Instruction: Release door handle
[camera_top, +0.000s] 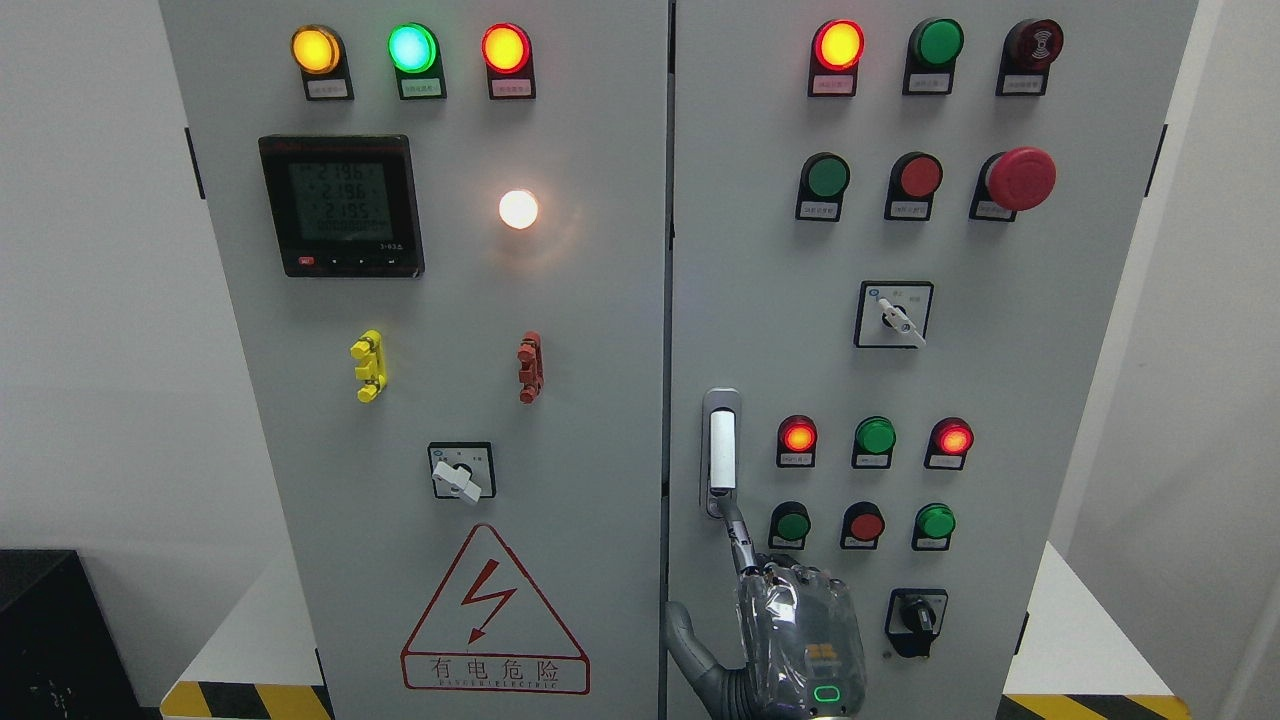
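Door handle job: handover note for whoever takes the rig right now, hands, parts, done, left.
One hand shows, at the bottom edge under the right door; it is the right hand. One finger is stretched up to the bottom end of the door handle, the thumb spread to the side; nothing is grasped. No other hand is in view.
The handle lies flat in its recess at the left edge of the right door, which looks closed.
Done: no grip on the handle.
Left: take the fingertip off and pull the hand back.
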